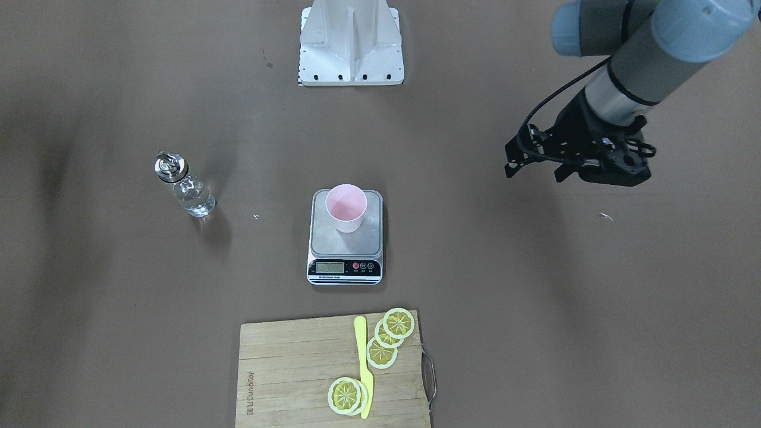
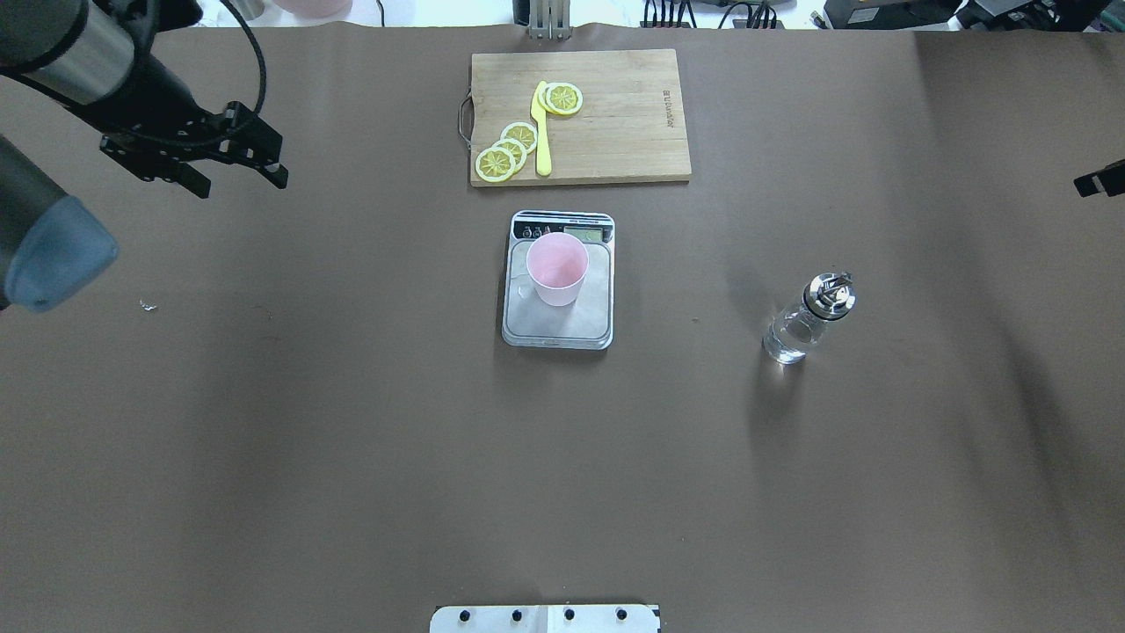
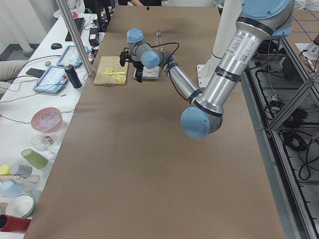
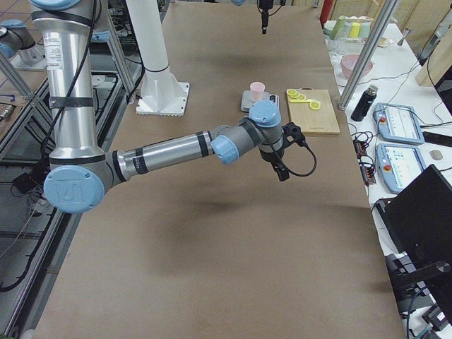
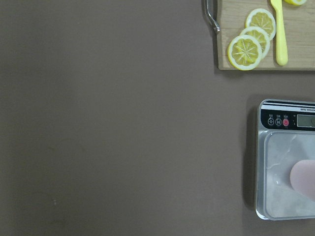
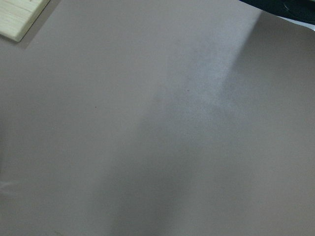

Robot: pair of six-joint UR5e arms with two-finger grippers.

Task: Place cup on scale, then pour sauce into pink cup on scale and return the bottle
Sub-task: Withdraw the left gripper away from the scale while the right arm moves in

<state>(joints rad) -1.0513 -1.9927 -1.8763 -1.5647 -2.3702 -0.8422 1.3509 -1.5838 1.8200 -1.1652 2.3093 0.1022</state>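
Observation:
The pink cup (image 2: 556, 268) stands upright on the steel platform of the scale (image 2: 562, 321) at mid-table; both also show in the front view, cup (image 1: 346, 207) and scale (image 1: 345, 270). The glass bottle (image 2: 806, 318) with its silver spout stands upright on the table to the scale's right, with clear sauce (image 1: 196, 199) in its lower part. My left gripper (image 2: 242, 186) is open and empty, raised well left of the scale. Only a black tip of my right gripper (image 2: 1099, 182) shows at the overhead view's right edge, but it is open and empty.
A wooden cutting board (image 2: 615, 105) lies beyond the scale with lemon slices (image 2: 510, 149) and a yellow knife (image 2: 542, 132). The robot's base plate (image 1: 351, 59) is at the near edge. The right wrist view shows brown table and a board corner (image 6: 19, 17).

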